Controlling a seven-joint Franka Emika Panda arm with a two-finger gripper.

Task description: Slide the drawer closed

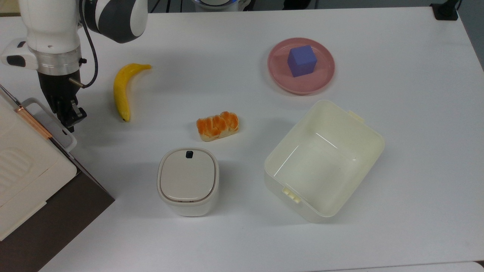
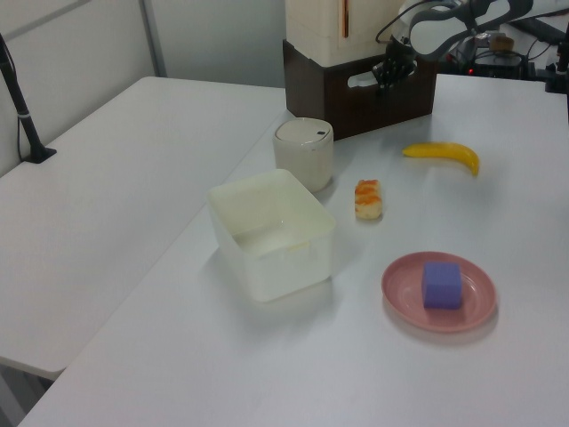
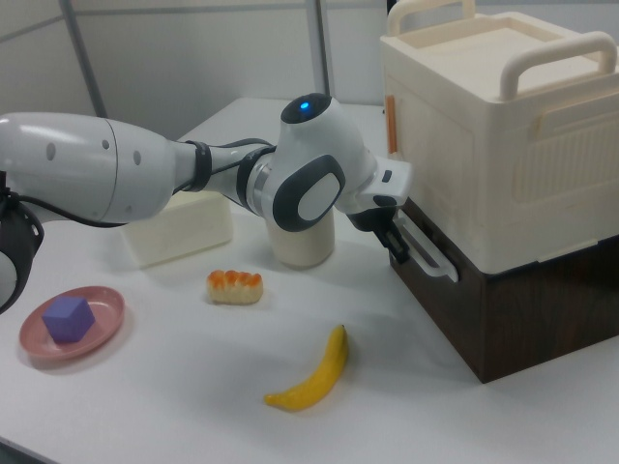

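Drawer sits pushed in, its front flush with the dark cabinet, at 9 o'clock on the worktop in the top view. Tool against the white handle; fingers shut. Banana at the tool's 2 o'clock.

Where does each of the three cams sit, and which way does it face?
Top view: overhead, looking down on the table; arm at its upper left, gripper at the drawer handle.
Left view: raised, beyond the tub, facing the cabinet at the far end.
Right view: raised, beside the banana, facing the cabinet; arm crosses it.
All share the banana and gripper.
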